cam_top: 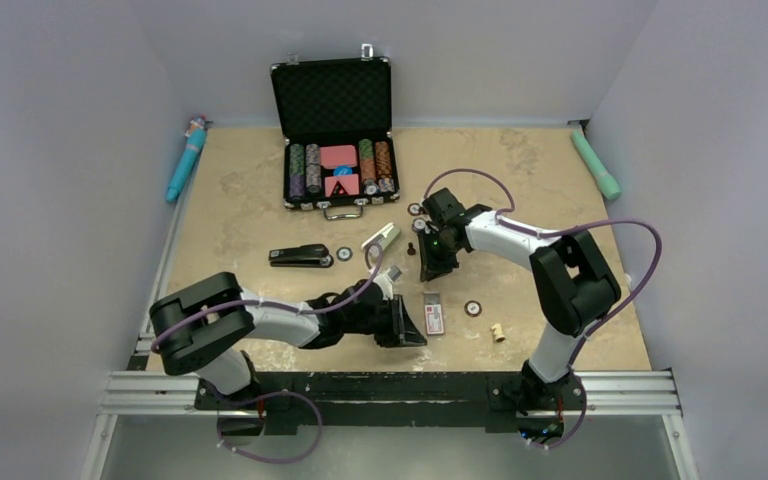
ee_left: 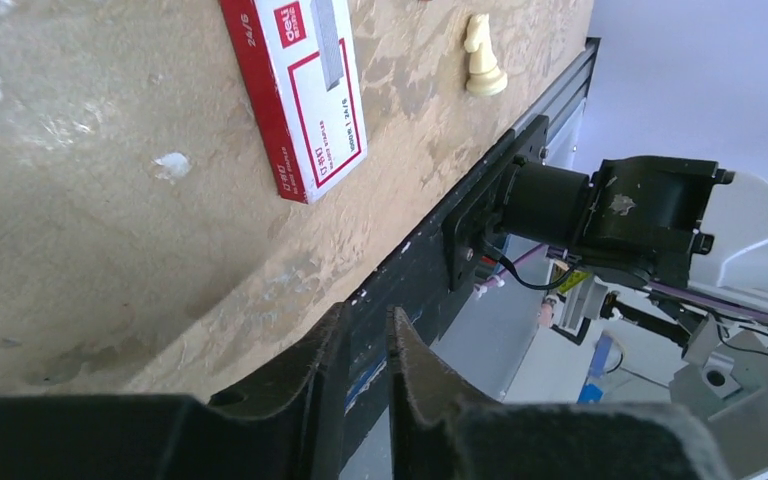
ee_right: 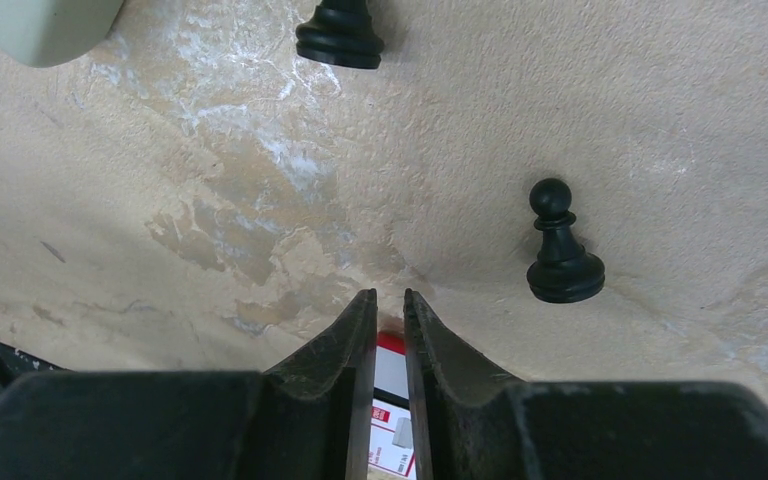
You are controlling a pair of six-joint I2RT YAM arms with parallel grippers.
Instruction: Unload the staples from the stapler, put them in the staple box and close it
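Note:
The black stapler lies closed on the table, left of centre, away from both grippers. I cannot make out any staples strip in these views. My left gripper is low near the table's front edge, its jaws nearly together and empty, just left of the red-and-white box. The box also shows in the left wrist view. My right gripper hovers just beyond that box with its jaws nearly together and empty. The box shows through the gap.
An open black case of poker chips stands at the back. Black chess pieces, a white chess piece, loose chips and a pale block lie mid-table. A blue tube and a green tube lie at the side edges.

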